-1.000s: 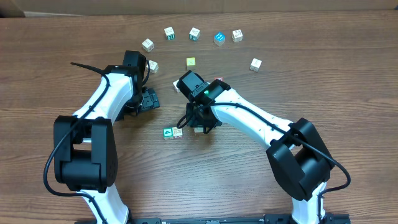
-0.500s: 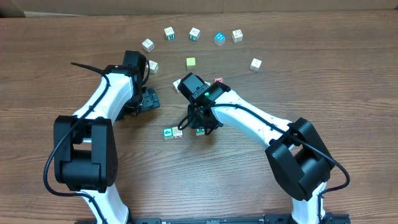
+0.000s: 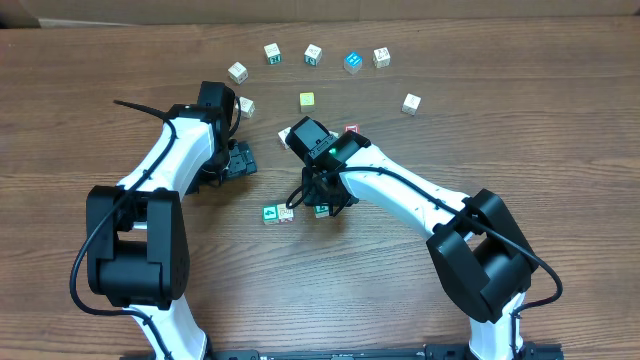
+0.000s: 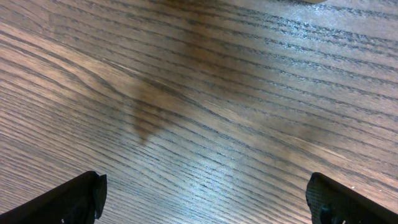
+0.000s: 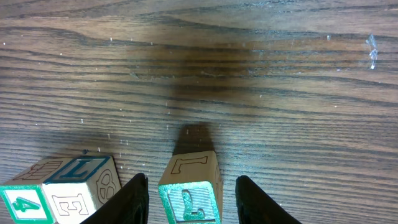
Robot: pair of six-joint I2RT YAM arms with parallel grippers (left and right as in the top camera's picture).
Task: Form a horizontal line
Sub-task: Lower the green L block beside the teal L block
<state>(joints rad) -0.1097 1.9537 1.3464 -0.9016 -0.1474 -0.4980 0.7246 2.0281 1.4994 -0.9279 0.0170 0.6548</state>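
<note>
L block (image 5: 189, 193) within right end effector (image 5: 193, 202), wrist and overhead views

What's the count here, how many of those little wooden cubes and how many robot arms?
Blocks in the started row: 3
Loose blocks farther back: 11, three of them partly hidden
Robot arms: 2
Total: 16
</note>
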